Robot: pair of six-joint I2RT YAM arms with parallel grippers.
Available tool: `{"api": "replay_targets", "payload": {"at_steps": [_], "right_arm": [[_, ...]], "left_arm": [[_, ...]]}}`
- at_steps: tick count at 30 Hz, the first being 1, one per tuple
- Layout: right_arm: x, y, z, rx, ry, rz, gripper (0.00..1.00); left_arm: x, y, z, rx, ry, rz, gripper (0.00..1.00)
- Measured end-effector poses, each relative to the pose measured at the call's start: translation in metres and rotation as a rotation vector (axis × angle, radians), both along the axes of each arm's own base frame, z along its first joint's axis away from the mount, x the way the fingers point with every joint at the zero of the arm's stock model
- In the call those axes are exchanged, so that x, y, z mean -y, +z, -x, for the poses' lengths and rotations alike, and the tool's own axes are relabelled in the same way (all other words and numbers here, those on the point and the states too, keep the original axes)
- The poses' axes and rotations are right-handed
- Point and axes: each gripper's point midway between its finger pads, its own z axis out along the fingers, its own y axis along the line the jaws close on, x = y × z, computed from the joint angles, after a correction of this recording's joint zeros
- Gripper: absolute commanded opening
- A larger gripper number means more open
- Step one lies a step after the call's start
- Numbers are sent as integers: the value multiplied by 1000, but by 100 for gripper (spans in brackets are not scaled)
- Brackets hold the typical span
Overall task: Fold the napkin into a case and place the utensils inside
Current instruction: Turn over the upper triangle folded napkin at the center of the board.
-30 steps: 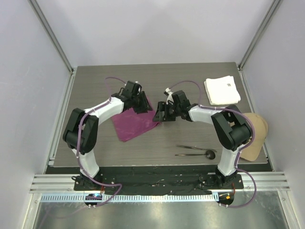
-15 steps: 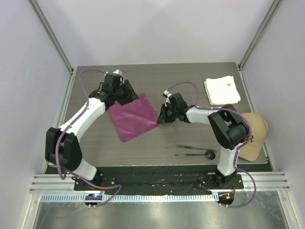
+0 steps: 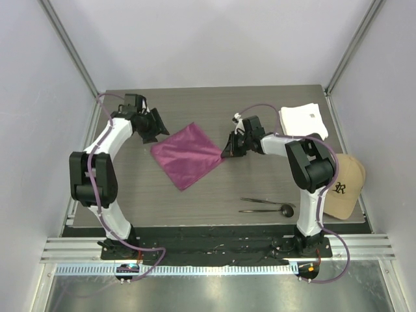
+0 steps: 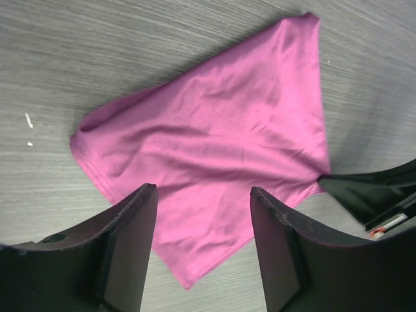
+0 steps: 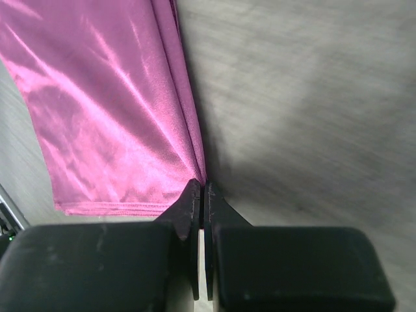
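The napkin [image 3: 187, 156] is lying flat as a diamond on the table [image 3: 260, 107], left of centre and somewhat nearer the far edge than the near one. The right end effector [image 5: 200, 193] is clamping the napkin's right corner, its jaws pressed together on the cloth, which is gathering into fine pleats at the grip. The left end effector [image 4: 203, 195] is hovering with its jaws apart and nothing between them. It is sitting just off the napkin's far-left side, toward the table's left edge, and its wrist view is showing the cloth spread out beyond its two fingers.

The utensils [image 3: 265, 205] are lying side by side close to the near edge, right of centre, well apart from the napkin and both end effectors. The spoon [image 3: 286, 209] is pointing its round head toward the right edge. A folded white cloth [image 3: 302, 122] is sitting in the far right corner, and a tan cap [image 3: 343, 185] is resting just past the right edge.
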Motion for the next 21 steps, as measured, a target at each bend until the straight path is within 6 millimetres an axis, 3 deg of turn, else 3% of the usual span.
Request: {"api": "replay_targets", "payload": {"at_steps": [3, 10, 15, 21], "right_arm": [[8, 0, -13, -2, -5, 4, 1], [36, 0, -45, -11, -5, -12, 1], [40, 0, -48, -19, 28, -22, 1], [42, 0, -47, -13, 48, -23, 1]], "left_arm": [[0, -6, -2, -13, -25, -15, 71], [-2, -29, -7, -68, -136, -47, 73], [-4, -42, -17, -62, -227, -9, 70], [-20, -60, -43, -43, -271, 26, 62]]}}
